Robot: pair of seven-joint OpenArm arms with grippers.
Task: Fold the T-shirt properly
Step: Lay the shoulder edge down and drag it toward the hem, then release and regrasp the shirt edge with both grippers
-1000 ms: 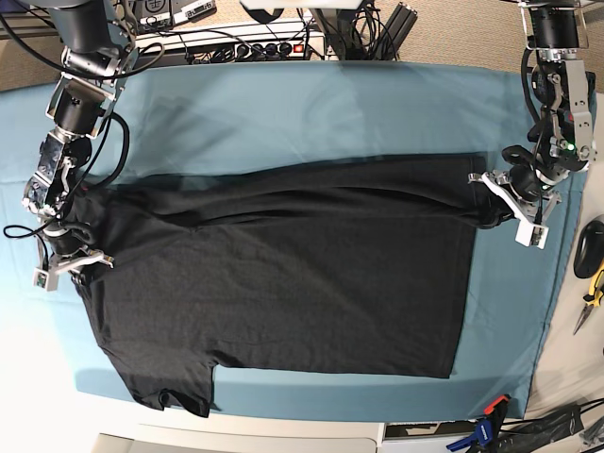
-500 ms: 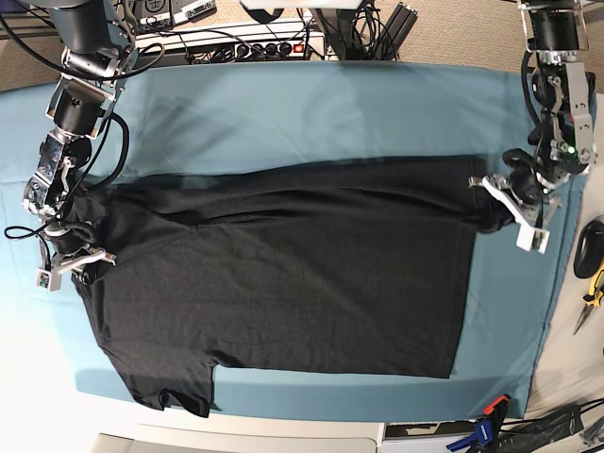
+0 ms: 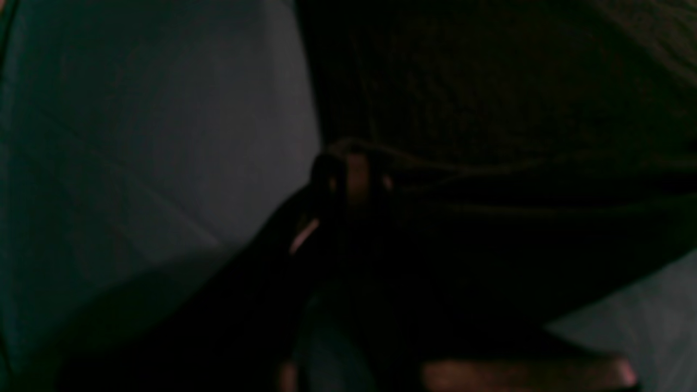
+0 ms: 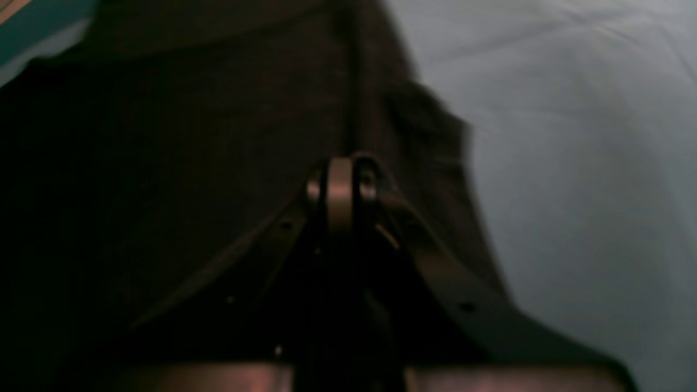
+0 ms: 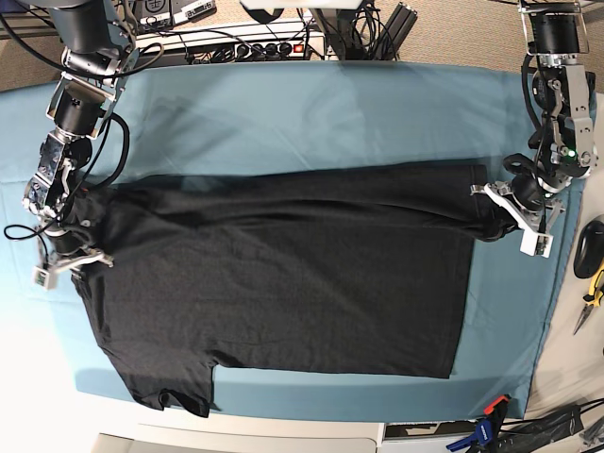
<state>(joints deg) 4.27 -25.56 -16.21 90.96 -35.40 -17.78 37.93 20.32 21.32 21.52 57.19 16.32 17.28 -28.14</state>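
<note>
The dark T-shirt (image 5: 283, 274) lies spread on the teal cloth (image 5: 283, 113), plain side up, with its far edge folded over in a long band. My left gripper (image 5: 493, 209) is shut on the shirt's right end near the folded band. The left wrist view shows its fingertips (image 3: 351, 169) pinching dark fabric (image 3: 490, 109). My right gripper (image 5: 77, 257) is shut on the shirt's left edge. The right wrist view shows its closed tips (image 4: 340, 185) on dark fabric (image 4: 190, 136). No print shows.
The teal cloth covers the table. Yellow-handled pliers (image 5: 593, 293) and a black object (image 5: 587, 247) lie off the cloth at the right edge. A clamp (image 5: 486, 425) sits at the front right. A power strip and cables (image 5: 255, 45) lie behind the table.
My left gripper has shifted slightly right and toward the front with the shirt's end, drawing the folded band tauter. My right gripper has barely moved.
</note>
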